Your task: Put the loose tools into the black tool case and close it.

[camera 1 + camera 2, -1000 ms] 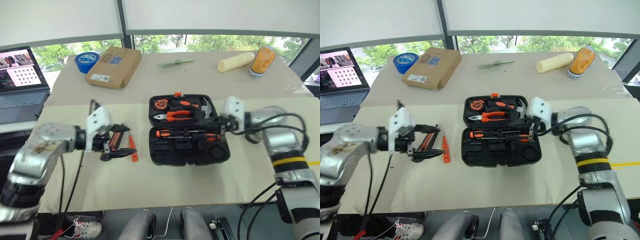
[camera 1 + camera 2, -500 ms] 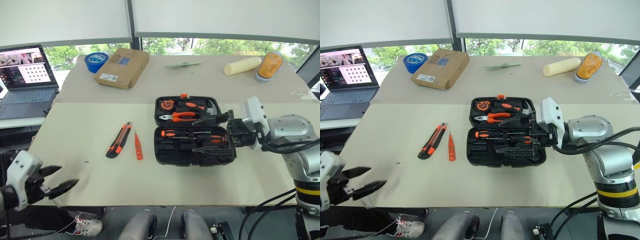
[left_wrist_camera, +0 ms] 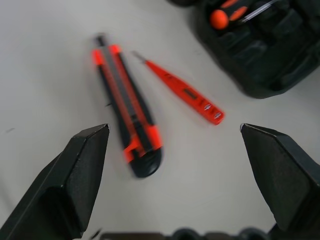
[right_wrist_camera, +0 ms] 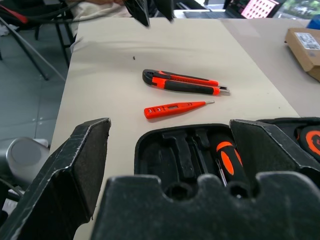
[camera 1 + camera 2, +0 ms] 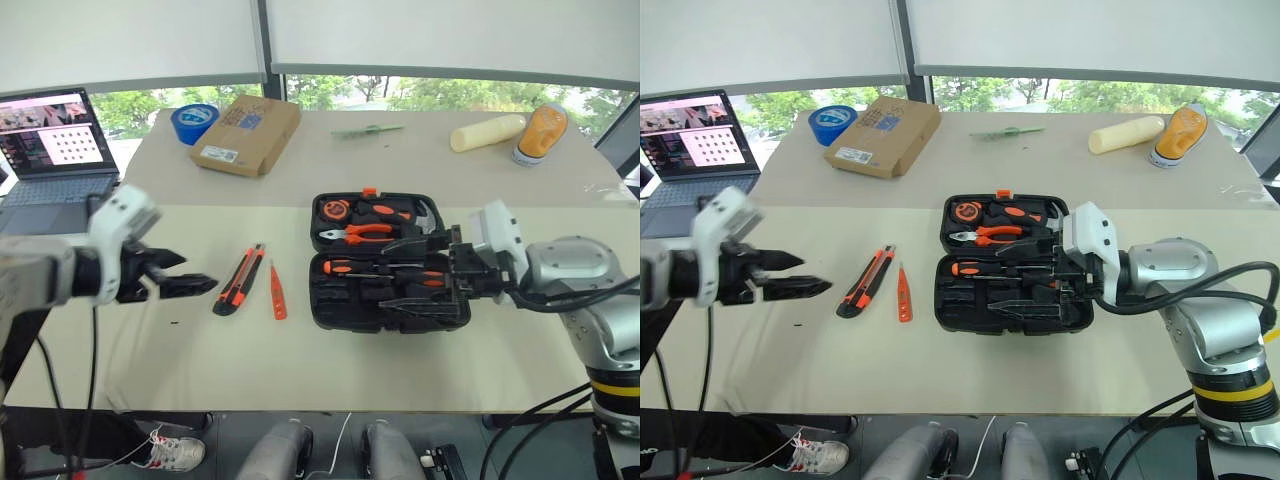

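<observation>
R gripper (image 5: 1025, 272) now spread wide over the black tool case (image 5: 1012, 262), having let go of a screwdriver (image 5: 372, 267) there. L gripper (image 5: 175, 285), wide and empty, came back near utility knife (image 5: 238, 280) and tester (image 5: 275, 292); these 2 remain outside.

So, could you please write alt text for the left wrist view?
The open left end effector hangs over the table, above a black-orange utility knife and a slim orange tester screwdriver lying side by side, apart. A corner of the open black tool case lies beyond them.
</observation>
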`<state>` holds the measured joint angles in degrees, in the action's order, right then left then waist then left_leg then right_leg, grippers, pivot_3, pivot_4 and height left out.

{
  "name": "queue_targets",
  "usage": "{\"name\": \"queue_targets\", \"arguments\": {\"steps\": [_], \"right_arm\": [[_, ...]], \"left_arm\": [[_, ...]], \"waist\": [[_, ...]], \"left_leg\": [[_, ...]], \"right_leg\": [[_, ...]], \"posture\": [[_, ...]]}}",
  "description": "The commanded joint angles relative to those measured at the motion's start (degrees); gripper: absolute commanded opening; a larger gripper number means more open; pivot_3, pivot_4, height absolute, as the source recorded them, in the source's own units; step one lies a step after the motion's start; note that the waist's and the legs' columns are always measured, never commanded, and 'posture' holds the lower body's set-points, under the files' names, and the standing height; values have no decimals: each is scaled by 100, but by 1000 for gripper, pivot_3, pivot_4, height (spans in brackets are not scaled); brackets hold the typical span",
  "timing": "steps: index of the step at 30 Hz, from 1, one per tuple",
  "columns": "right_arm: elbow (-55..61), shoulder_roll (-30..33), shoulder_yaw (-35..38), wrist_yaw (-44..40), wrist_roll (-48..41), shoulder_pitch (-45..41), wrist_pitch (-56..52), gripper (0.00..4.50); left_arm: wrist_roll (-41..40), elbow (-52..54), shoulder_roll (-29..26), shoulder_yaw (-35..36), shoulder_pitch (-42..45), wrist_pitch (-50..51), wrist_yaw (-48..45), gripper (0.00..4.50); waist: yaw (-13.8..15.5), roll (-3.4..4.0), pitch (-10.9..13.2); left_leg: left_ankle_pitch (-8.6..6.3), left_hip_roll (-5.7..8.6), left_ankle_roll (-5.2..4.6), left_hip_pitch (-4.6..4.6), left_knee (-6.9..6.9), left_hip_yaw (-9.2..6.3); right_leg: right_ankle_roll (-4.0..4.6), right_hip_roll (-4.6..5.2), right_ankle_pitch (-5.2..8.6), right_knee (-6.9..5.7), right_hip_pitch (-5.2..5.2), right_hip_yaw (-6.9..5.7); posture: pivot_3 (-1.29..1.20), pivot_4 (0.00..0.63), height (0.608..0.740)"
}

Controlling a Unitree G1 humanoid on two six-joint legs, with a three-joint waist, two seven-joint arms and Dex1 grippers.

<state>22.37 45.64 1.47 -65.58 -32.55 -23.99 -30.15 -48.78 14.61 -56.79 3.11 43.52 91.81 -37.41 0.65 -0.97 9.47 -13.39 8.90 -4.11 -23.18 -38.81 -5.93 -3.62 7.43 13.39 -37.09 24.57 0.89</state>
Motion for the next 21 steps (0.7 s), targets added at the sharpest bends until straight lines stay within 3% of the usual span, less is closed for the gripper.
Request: {"name": "queue_targets", "arguments": {"steps": [1,6,12,16,21], "right_arm": [[294,-14,116,181,29,91,158,4441],[473,-8,178,377,27,324,182,4441],[621,-55,195,617,40,516,232,4441],[718,-73,234,753,14,605,228,4441],[876,-50,327,905,-17,821,216,4441]], "left_arm": [[-705,-1016,227,-771,878,69,981,4500],[-1854,-2249,501,-1951,2059,69,2048,4500],[-2989,-3696,1281,-3164,3116,69,3222,4500],[-3988,-3800,1276,-3952,3263,69,3771,4500],[-4274,-4130,1497,-3932,3037,69,4835,4500]], "waist": [[-31,-2,1],[-42,-6,3],[3,-8,4],[-38,-9,3],[-59,-9,4]], "left_leg": [[0,0,0,-3,0,0],[26,5,-40,-15,0,-1],[27,13,-42,-17,-9,-2],[27,16,-43,-23,-6,-1],[30,22,-43,-21,-6,0]], "right_leg": [[0,0,0,-2,5,2],[0,0,0,-5,26,10],[-1,2,0,-8,26,17],[-1,0,0,-13,43,39],[-1,-11,0,-37,60,103]], "posture": [[0,150,735],[0,150,735],[0,150,735],[0,150,735],[0,150,735]]}}
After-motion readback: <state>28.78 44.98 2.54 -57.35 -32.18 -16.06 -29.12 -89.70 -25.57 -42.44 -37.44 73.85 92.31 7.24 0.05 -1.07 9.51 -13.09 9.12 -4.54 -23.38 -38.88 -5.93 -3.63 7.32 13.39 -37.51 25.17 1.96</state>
